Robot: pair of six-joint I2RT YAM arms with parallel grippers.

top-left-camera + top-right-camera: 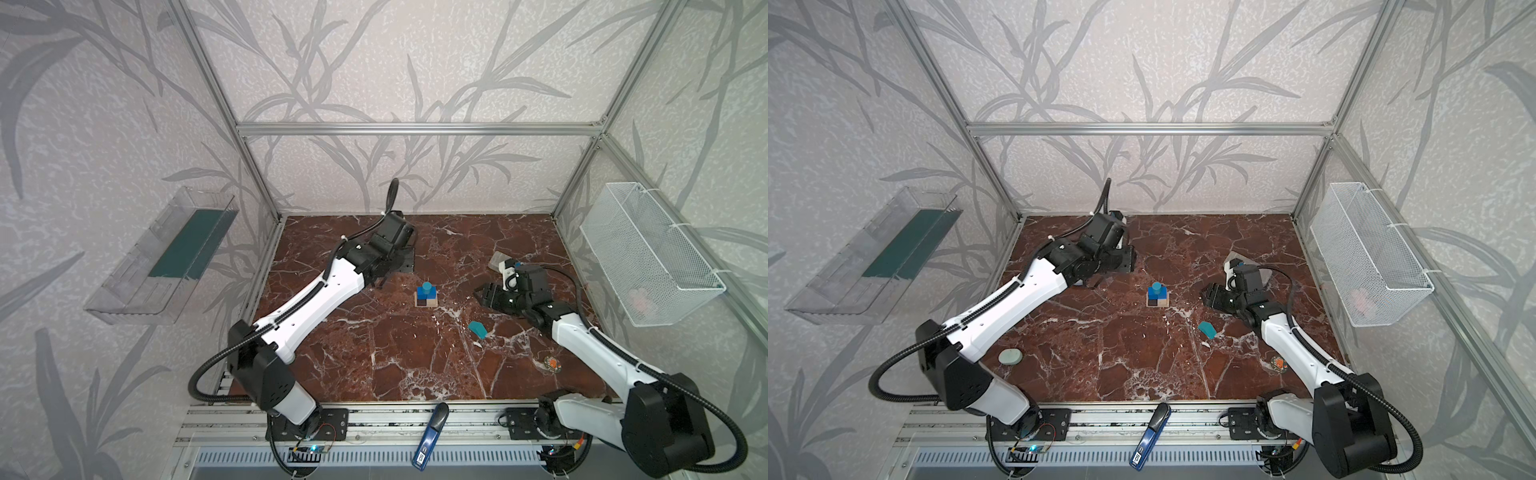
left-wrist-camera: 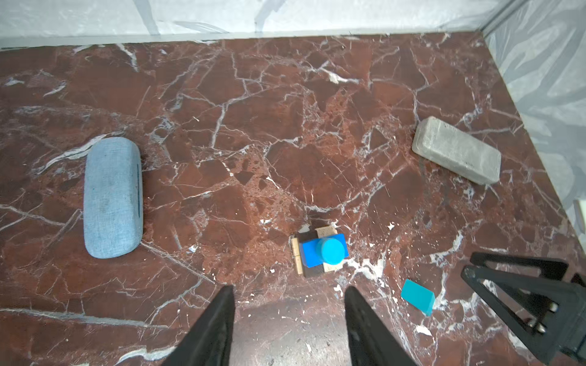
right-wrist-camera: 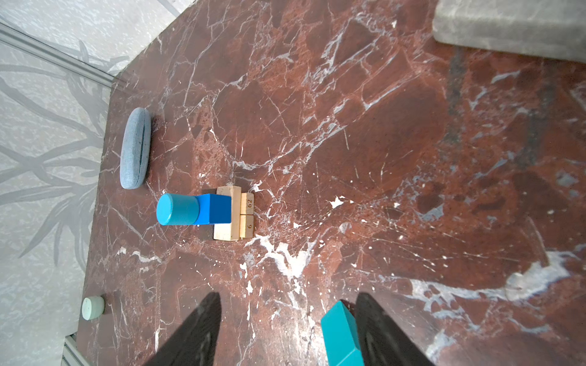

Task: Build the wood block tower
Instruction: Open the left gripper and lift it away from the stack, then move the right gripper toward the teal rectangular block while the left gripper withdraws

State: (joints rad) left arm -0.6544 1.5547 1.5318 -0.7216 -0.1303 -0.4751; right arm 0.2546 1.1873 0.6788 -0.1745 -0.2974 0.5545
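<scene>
Done: tower (image 1: 425, 296) stands mid-worktop (image 1: 374, 353), blue cylinder (image 1: 427, 286) topmost | To do: teal block (image 1: 478, 329) lies apart, not yet placed | left jaws open, empty | right jaws open, empty, near teal block
</scene>
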